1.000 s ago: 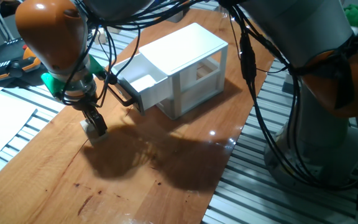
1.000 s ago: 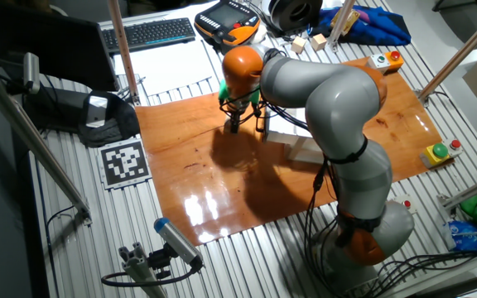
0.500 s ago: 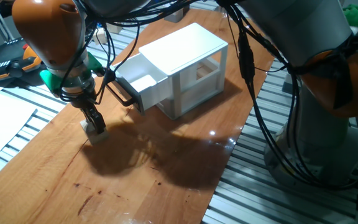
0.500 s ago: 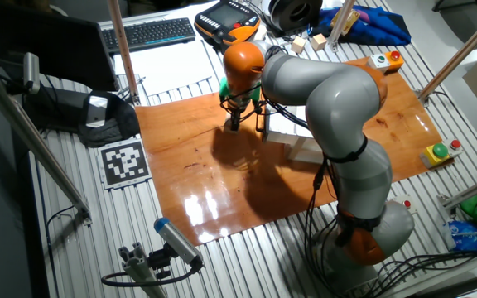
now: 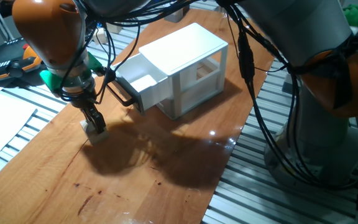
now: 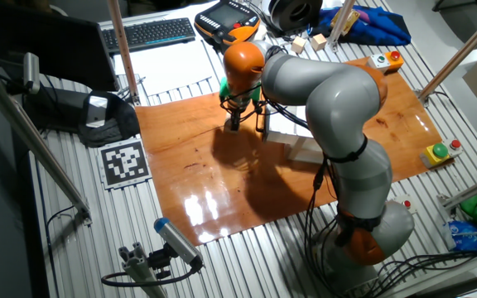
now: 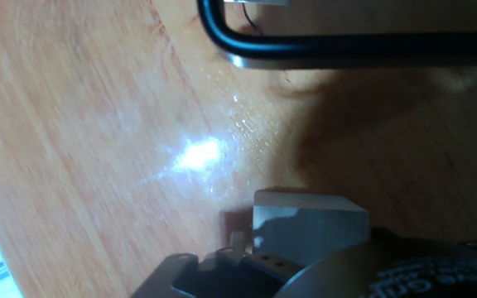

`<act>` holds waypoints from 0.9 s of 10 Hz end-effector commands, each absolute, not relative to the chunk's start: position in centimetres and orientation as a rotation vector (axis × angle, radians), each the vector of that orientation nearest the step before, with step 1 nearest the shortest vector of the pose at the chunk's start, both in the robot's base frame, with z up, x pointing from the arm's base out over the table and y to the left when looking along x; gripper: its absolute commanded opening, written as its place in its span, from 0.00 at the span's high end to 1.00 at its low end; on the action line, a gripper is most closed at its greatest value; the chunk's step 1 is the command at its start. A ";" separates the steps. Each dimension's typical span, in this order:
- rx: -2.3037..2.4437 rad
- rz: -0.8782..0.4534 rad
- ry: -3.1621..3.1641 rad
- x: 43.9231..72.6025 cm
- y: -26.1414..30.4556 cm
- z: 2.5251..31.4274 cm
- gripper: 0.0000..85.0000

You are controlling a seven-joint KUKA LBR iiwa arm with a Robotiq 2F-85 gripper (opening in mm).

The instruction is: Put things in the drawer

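Claw [image 5: 96, 126] stays motionless on the cube [image 5: 94, 132].

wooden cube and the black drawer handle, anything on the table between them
Nothing: only bare wooden tabletop between the cube and the black handle, clearest in the hand view. The end effector is down at the cube.

One white cabinet [image 5: 188, 68] is sitting on the counter [image 5: 166, 186], with one drawer [image 5: 143, 81] pulled open and one black bar handle [image 5: 122, 93]. One small wooden cube [image 5: 94, 132] is lying at the one gripper [image 5: 96, 124]. Two pale blocks [image 6: 308, 41] are resting among the clutter behind.
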State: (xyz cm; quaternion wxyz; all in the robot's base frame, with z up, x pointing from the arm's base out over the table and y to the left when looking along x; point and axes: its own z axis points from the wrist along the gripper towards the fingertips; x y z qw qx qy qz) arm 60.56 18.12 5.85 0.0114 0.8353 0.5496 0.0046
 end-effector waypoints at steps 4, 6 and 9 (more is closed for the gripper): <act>2.587 0.004 1.744 60.4 18.1 6.1 1.00; 2.595 -0.003 1.750 60.1 18.1 6.7 1.00; 2.583 0.013 1.788 59.2 18.1 8.4 1.00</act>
